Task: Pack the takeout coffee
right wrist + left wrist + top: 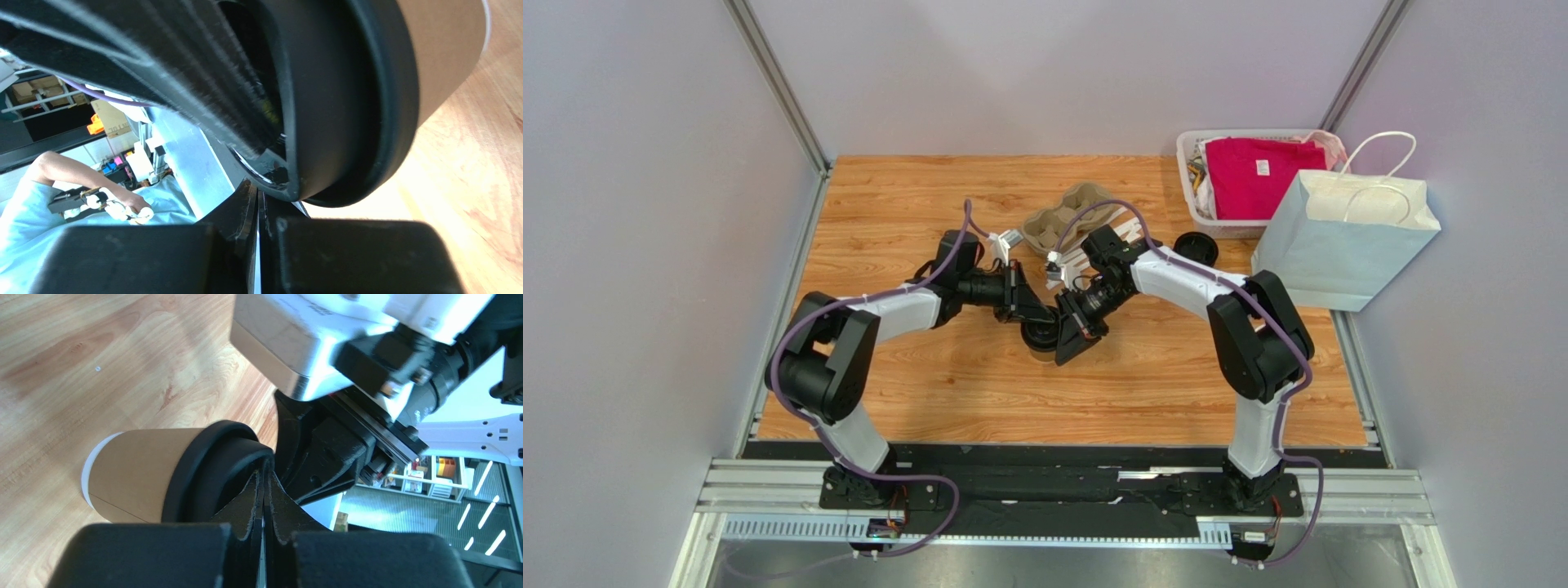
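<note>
– Progress on the packing?
– Little. Takeout coffee (147, 471) was lidded but unpacked at mid-counter (891, 208); white bag (1345, 233) stood at two o'clock, well apart.
– And the jaws?
– Left jaws at its ten o'clock, right jaws at two, both clenched thin beside the lid rim. Whether either pinched it, I couldn't tell.

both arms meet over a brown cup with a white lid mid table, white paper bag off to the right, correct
Not quite: the lid on the brown cup is black, not white; the left wrist view shows it. The rest holds: both arms meet over it at the middle of the table, and the white paper bag sits off to the right.
</note>
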